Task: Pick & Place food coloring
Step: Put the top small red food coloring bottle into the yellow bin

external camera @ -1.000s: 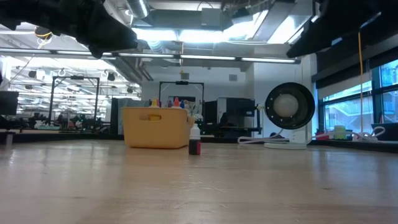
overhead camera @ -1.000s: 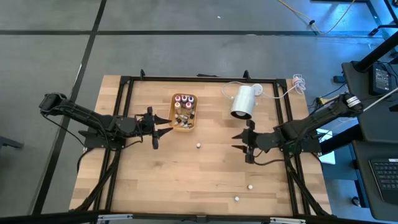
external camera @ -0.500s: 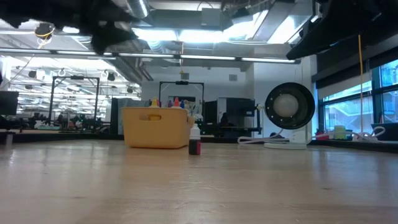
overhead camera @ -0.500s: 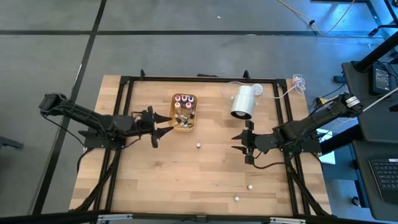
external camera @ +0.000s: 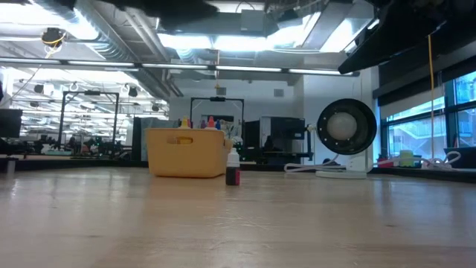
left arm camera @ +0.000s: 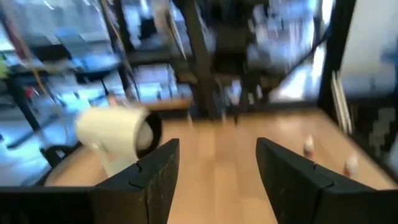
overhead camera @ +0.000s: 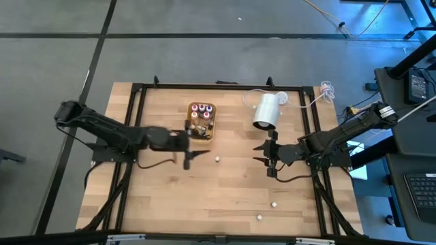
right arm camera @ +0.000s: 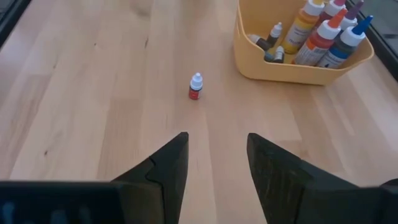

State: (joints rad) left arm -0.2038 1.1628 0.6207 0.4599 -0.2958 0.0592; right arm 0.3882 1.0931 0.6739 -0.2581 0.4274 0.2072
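A small food coloring bottle (overhead camera: 217,160) with a white cap and red body (right arm camera: 195,86) stands upright on the wood table, just off the orange tray (overhead camera: 201,122). Several larger bottles stand in that tray (right arm camera: 298,43). Two more tiny bottles (overhead camera: 273,203) (overhead camera: 259,217) sit near the front edge. My left gripper (overhead camera: 193,148) hovers open by the tray's near side, left of the lone bottle, with nothing between its fingers (left arm camera: 217,168). My right gripper (overhead camera: 266,156) hovers open to the right of that bottle and points at it (right arm camera: 214,162).
A large white lamp stands on its base at the back right, its cord (overhead camera: 310,102) trailing toward the far right corner. A black frame (overhead camera: 136,109) runs around the tabletop. Bare wood (overhead camera: 204,197) lies between the grippers and toward the near edge.
My left gripper has swung toward the table's right edge, from left of the tray to beside its near side, and has risen a little. In the low view its arm has gone up out of the top of the picture. The bottles and tray have stayed put.
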